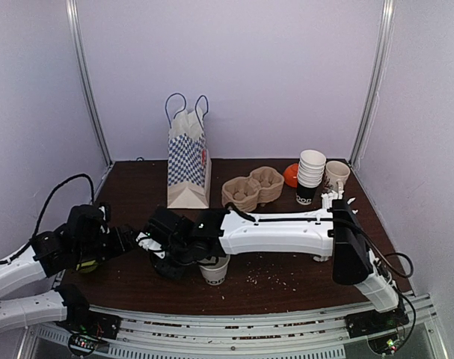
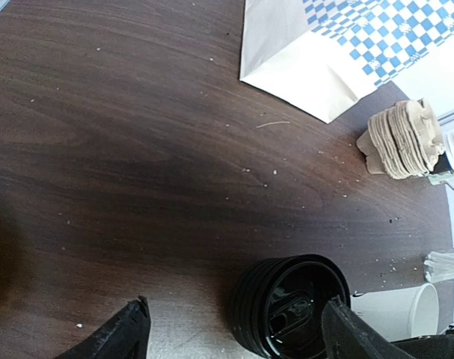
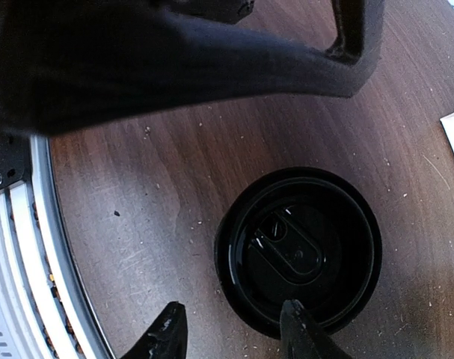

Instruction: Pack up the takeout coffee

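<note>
The white paper coffee cup point(image 1: 214, 271) stands upright with an open top at the front middle of the table, also in the left wrist view point(image 2: 397, 313). A stack of black round lids point(image 3: 298, 250) lies just left of it point(image 2: 290, 307). My right gripper point(image 3: 230, 307) is open above the stack's near rim, one finger point(image 3: 301, 333) over the top lid and the other outside it. My left gripper point(image 2: 236, 303) is open wide beside the stack, holding nothing. Brown pulp carrier trays point(image 1: 250, 188) sit stacked behind point(image 2: 402, 138).
The blue-and-white checked paper bag point(image 1: 188, 161) stands at the back left of centre. A stack of white cups point(image 1: 310, 176), an orange ball point(image 1: 290, 176) and a glass of straws point(image 1: 336, 176) are at the back right. Crumbs dot the dark wooden table point(image 1: 137, 194).
</note>
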